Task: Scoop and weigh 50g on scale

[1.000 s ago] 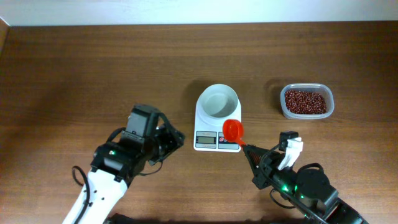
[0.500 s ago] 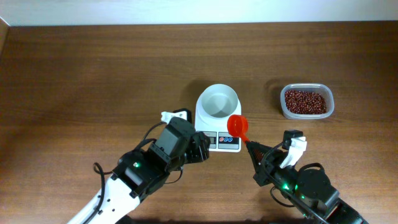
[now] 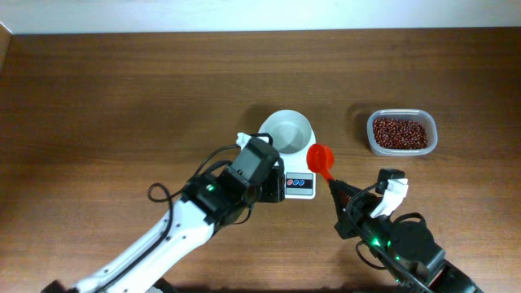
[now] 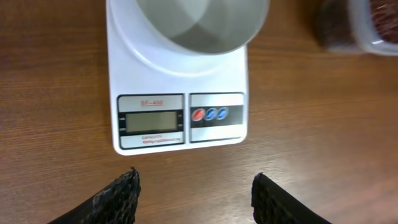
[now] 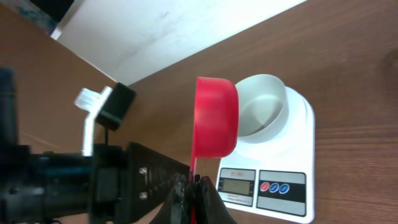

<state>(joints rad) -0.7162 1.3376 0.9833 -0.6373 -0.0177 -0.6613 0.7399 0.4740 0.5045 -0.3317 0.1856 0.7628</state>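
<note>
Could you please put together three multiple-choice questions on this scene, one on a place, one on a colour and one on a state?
1. In the overhead view, where does the clear tub of beans stand relative to the scale?
A) left of it
B) right of it
C) on top of it

2. What colour is the scoop?
A) blue
B) red
C) green

3. The scale's bowl is:
A) empty
B) full of beans
C) tipped over

Answers:
1 B, the tub lies to the scale's right, apart from it.
2 B, its cup shows bright red.
3 A, the bowl stands upright and its white inside is bare.
</note>
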